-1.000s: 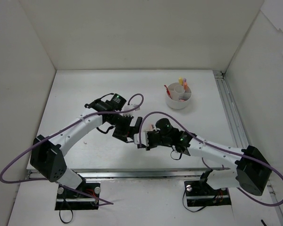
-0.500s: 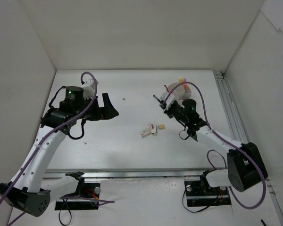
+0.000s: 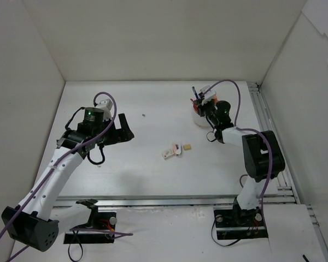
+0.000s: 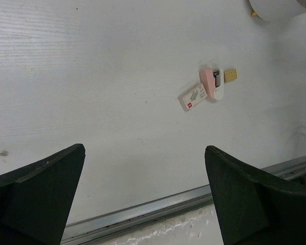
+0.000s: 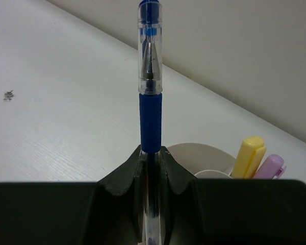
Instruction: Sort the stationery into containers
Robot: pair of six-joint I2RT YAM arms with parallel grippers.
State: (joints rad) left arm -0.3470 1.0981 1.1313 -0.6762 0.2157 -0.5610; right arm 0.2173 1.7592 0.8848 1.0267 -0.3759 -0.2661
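I see a white table (image 3: 153,98) boxed in by white walls (image 3: 153,38) at the top and both sides of the overhead frame. A metal rail (image 3: 262,109) runs down the right; a second rail (image 3: 169,201) crosses the bottom. A small dark speck (image 3: 143,115) lies upper centre.

This is a robotics lab test cell rather than a home or shop. A bare white table (image 3: 153,109) is boxed in by plain white panels (image 3: 164,38) along its far, left and right edges. A left arm (image 3: 57,169) and a right arm (image 3: 257,155) stand on black plates (image 3: 90,224) bolted at the near edge, with exposed wiring at their bases and loose purple cables (image 3: 232,83) looping over them. Metal rails run along the near edge (image 3: 169,201) and the right edge (image 3: 270,134).
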